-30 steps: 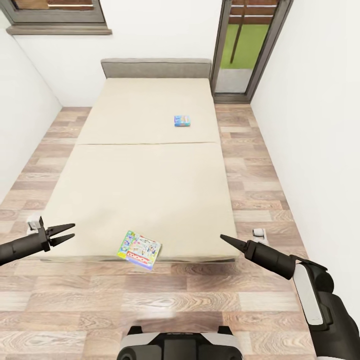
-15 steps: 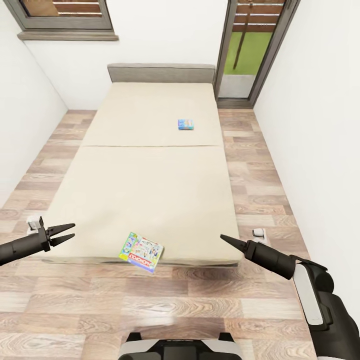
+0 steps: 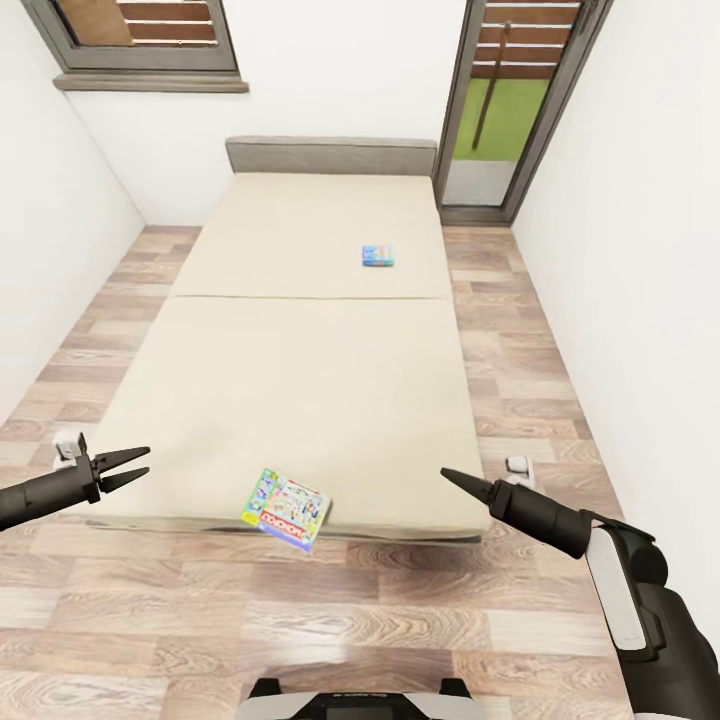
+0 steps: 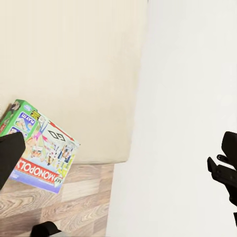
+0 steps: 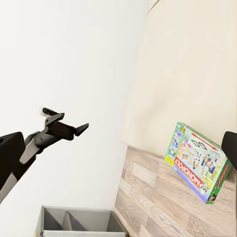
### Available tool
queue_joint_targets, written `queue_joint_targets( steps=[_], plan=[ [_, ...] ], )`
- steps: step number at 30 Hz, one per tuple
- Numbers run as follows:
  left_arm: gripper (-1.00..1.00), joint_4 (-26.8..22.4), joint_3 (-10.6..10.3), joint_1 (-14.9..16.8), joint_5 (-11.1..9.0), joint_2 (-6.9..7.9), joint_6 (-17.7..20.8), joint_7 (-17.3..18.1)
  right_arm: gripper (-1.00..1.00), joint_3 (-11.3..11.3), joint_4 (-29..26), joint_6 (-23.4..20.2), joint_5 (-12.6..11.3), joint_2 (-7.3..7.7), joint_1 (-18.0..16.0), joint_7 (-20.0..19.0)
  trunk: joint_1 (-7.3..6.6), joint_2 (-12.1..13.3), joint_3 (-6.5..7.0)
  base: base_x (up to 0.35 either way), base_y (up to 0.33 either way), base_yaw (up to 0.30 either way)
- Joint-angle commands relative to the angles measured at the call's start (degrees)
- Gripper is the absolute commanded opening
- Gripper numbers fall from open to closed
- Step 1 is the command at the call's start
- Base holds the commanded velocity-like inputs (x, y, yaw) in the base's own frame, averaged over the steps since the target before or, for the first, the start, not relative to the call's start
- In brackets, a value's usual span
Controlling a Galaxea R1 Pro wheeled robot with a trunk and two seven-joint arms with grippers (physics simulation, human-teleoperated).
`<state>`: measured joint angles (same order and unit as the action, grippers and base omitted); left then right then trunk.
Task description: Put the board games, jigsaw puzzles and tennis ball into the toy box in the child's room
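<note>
A cream bed [image 3: 300,390] with a grey headboard fills the middle of the head view. One colourful board game [image 3: 285,509] lies at the bed's near edge and juts out over the floor; it also shows as the Monopoly box [image 4: 42,148] [image 5: 197,160]. A smaller blue board game [image 3: 377,256] rests on the far mattress section, right of centre. My left gripper [image 3: 137,467] hovers open at the bed's near left corner. My right gripper [image 3: 450,477] hovers near the right corner, its fingers [image 5: 230,145] spread wide and empty. The table, toy box, puzzles and ball are out of view.
Wood-plank floor [image 3: 380,610] runs around the bed, with narrow aisles beside white walls on both sides. A grey-framed window [image 3: 140,40] and a tall glass door [image 3: 510,110] stand behind the headboard. A grey compartmented unit [image 5: 79,222] sits low beyond my left arm.
The whole picture has shifted: the bed sits lower and smaller, with more of the far wall and windows showing, so the camera moved. Both arms keep their pose.
</note>
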<state>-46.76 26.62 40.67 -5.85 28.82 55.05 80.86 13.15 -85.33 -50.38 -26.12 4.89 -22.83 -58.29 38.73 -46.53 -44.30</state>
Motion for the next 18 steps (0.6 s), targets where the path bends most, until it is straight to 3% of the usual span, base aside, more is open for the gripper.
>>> queue_joint_targets(
  steps=[1, 6, 18],
  plan=[
    [1.00, 0.0, 0.0, 0.0, 0.0, 0.01, 0.6, 0.2, 1.00, 0.0, 0.0, 0.2, -0.1, -0.02, 0.0, -0.1, 0.24, -0.5, -0.13, 0.000, 0.000, 0.026],
    [1.00, 0.0, 0.0, 0.0, 0.0, 0.01, 0.6, 0.1, 1.00, 0.0, 0.0, 1.0, -0.2, -0.03, 0.0, -0.2, 1.33, -2.5, -0.56, 0.000, 0.000, 0.011],
    [1.00, 0.0, -0.1, 0.0, 0.0, 0.01, 0.5, 0.2, 1.00, 0.1, 0.0, 1.2, -0.2, 0.08, 0.2, -0.3, 1.33, -2.5, 0.56, 0.000, 0.000, 0.001]
  ],
)
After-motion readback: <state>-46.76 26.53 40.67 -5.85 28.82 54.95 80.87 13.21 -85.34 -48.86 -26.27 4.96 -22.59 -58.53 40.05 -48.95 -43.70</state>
